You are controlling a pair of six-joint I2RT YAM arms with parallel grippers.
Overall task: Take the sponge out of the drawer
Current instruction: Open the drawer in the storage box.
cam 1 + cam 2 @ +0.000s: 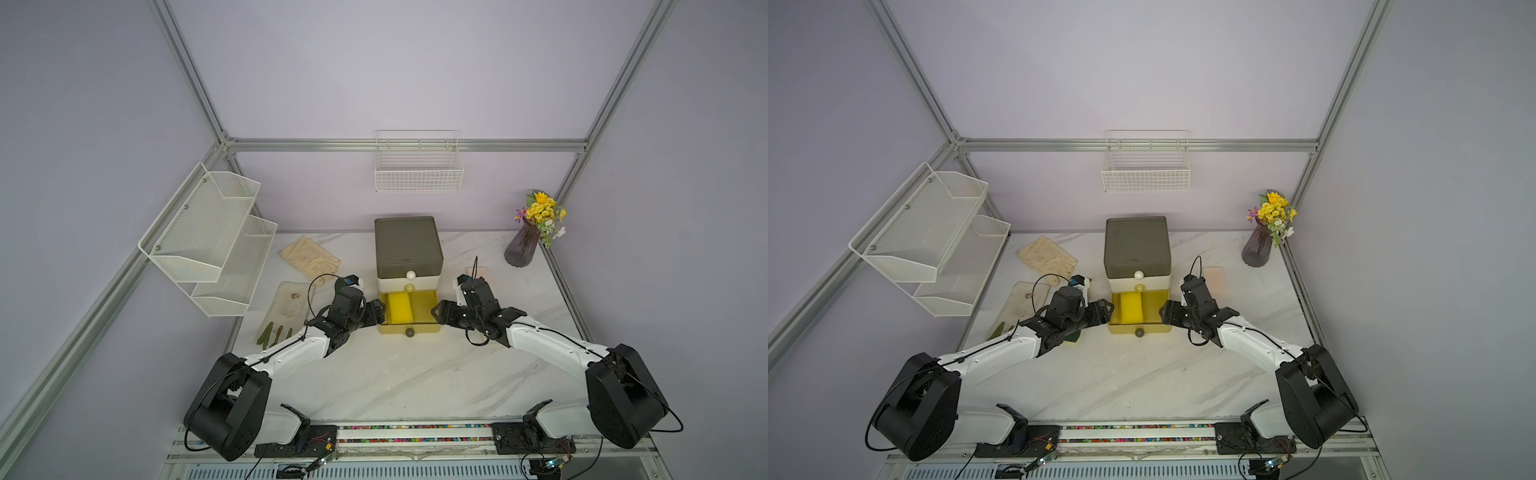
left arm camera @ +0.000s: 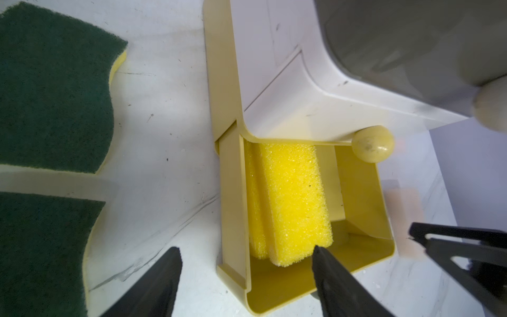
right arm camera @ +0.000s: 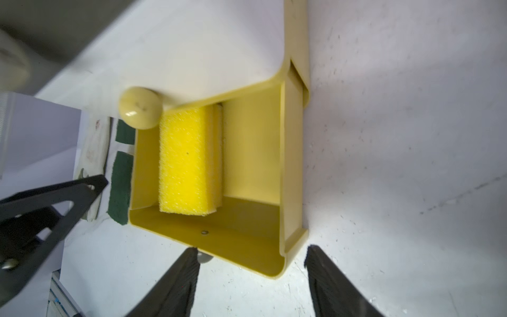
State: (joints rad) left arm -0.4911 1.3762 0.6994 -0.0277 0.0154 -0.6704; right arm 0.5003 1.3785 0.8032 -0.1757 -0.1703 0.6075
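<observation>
Exposing green pads [image 2: 55, 90] beside drawer [image 2: 359, 192]; left wrist

Sponge [image 3: 186, 162] corner (behind knob [image 3: 140, 107]) hidden

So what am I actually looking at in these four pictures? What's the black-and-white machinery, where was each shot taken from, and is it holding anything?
It is a robot: a left arm and a right arm mounted at the near edge of a marble table, each ending in a two-fingered pincer. The two wide pictures come from one camera head overhead. The two close-ups come from cameras on the wrists. On the table stands a small chest whose bottom drawer is pulled open, with a yellow sponge inside. The left pincer and right pincer flank the drawer, both open and holding nothing. Green scouring pads, a pale cloth and a vase of flowers also sit on the table.
</observation>
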